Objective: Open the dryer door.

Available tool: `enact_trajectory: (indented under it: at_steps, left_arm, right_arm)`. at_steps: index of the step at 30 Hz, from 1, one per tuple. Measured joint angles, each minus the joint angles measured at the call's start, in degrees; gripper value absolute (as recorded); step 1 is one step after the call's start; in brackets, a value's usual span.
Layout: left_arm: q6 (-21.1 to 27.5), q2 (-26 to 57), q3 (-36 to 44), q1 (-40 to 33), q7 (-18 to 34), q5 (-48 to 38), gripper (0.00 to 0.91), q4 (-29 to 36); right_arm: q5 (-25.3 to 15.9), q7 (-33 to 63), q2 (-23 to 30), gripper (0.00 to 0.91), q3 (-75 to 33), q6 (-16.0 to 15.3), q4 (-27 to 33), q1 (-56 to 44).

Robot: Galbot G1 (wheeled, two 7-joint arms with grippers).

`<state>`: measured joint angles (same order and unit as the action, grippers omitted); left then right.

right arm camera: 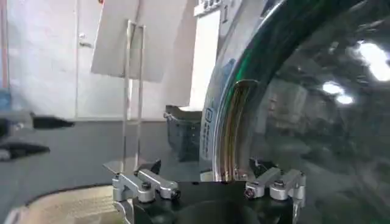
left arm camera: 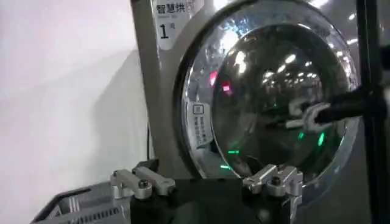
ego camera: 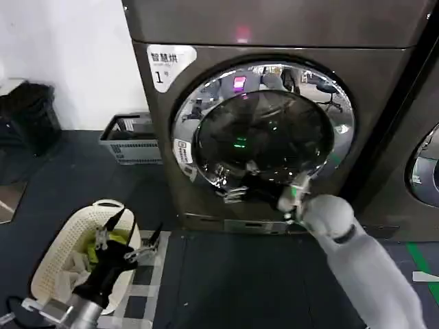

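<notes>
The dryer door, round with a wide chrome rim and dark glass, sits in the dark grey machine with the white "1" label. It looks flush with the machine front. My right gripper reaches in from the lower right to the door's lower rim. In the right wrist view that gripper is open, with the edge of the chrome rim standing between its spread fingers. My left gripper hangs open at the lower left above a basket, away from the door; its fingers hold nothing.
A white laundry basket with yellow-green cloth stands on the floor at the lower left. A grey crate sits by the wall left of the machine. A second chrome-rimmed machine stands on the right. A black bag lies far left.
</notes>
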<state>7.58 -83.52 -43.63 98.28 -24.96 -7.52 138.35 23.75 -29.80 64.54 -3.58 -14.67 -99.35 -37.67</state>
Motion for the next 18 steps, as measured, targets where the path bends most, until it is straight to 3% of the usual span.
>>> enact_trajectory:
  at_steps: [18]
  left_arm:
    - [-0.2,-0.8,-0.1,0.1,-0.3,-0.2,0.907,0.3]
  right_arm:
    - [-0.3,1.5,9.0,0.907,6.5,0.7,10.6,8.7]
